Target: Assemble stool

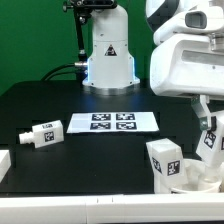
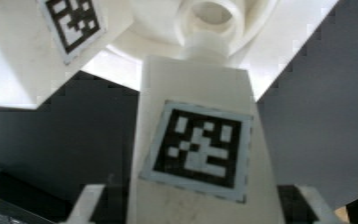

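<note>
The stool's round seat [image 1: 188,180] lies at the front of the exterior view's right, with one tagged white leg [image 1: 163,157] standing in it. My gripper [image 1: 208,150] reaches down beside it and is shut on a second tagged leg [image 2: 197,150], held upright over the seat. In the wrist view this leg fills the middle between my two fingers [image 2: 91,205], and the seat [image 2: 211,20] with a round hole lies past its far end. Another loose leg [image 1: 42,135] lies on its side at the exterior view's left.
The marker board [image 1: 110,122] lies flat in the middle of the black table. The robot's base [image 1: 108,55] stands behind it with cables. A white part [image 1: 4,160] pokes in at the left edge.
</note>
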Tool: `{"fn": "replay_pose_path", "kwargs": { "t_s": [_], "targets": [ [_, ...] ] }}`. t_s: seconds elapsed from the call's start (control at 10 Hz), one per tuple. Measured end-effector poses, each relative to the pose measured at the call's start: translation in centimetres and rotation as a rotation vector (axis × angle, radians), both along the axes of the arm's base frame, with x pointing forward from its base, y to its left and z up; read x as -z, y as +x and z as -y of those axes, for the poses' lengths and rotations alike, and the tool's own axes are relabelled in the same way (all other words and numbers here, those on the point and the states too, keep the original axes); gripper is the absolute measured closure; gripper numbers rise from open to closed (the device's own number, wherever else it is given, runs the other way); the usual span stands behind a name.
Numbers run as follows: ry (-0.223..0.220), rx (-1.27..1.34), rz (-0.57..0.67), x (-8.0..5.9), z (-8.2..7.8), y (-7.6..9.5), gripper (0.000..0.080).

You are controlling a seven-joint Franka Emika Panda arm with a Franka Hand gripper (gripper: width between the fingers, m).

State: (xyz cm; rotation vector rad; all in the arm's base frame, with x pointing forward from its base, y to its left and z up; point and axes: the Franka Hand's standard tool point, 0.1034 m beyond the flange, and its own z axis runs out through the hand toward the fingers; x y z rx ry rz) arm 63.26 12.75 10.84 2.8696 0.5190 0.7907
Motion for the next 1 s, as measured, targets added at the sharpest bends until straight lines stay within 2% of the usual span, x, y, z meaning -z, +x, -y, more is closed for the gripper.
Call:
{"fn": "replay_pose_path", "kwargs": {
  "t_s": [0.2,0.5,1.0],
  "targets": [
    [-0.021,-0.022,-0.014,0.5,0.2,-0.2,0.0476],
    [-0.02,-0.016,-0.016,0.8,0.3,-0.3,0.0476],
    [-0.02,-0.012,-0.031,2.3,-0.1,-0.9,0.0476]
  ]
}}
